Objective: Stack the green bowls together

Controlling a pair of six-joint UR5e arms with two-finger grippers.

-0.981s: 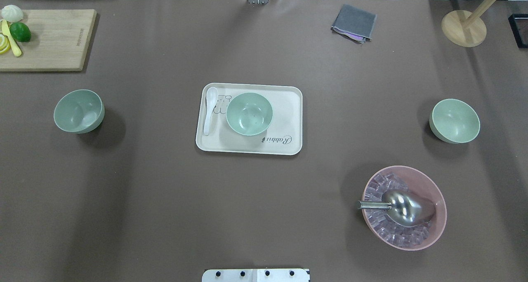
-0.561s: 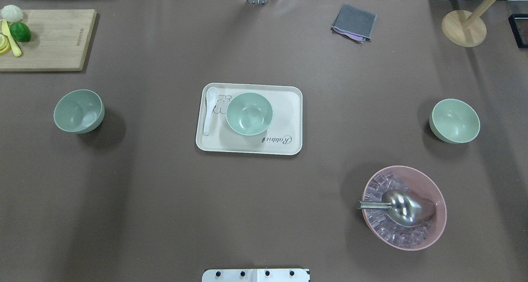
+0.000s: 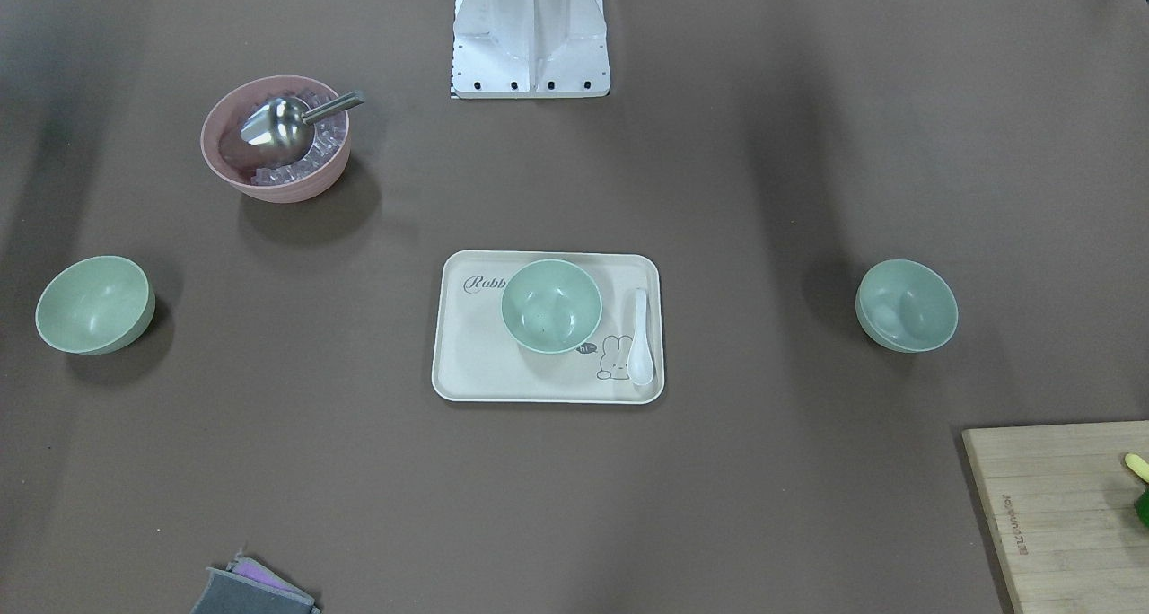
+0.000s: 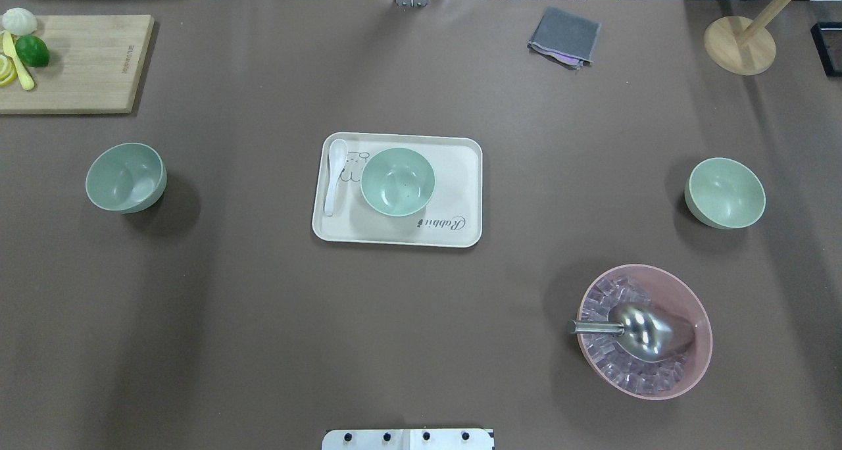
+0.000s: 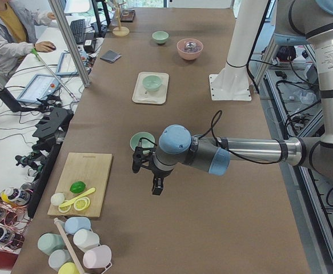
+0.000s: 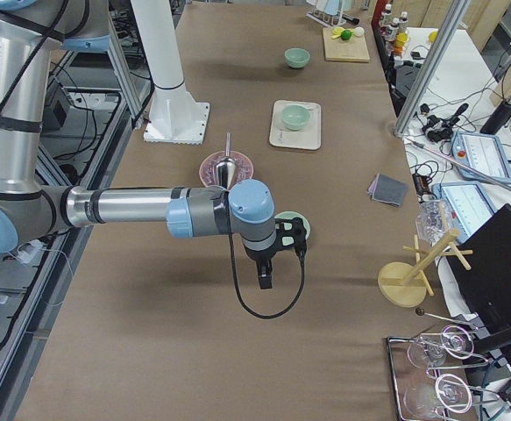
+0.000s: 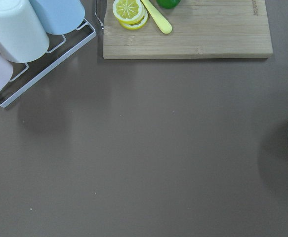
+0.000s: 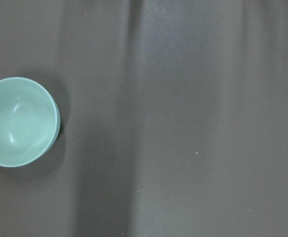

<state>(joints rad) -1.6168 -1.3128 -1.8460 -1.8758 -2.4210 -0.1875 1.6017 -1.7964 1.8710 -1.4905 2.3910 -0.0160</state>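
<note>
Though bearing no stack yet, desk [image 4: 421,345]: keeps the task's bowls well apart, one within each arm's reach, one central as likely base.
Left arm [image 5: 246,151]: stretches level, wrist turned down, beside left green bowl [image 4: 125,177].
Right arm [image 6: 124,207]: mirrors it beside right green bowl [image 4: 725,193].
Tray [image 4: 460,174]: holds middle green bowl [image 4: 398,181] next to white spoon [image 4: 335,177].
Left gripper [image 5: 157,185], right gripper [image 6: 266,275]: hang above desk; both open.
</note>
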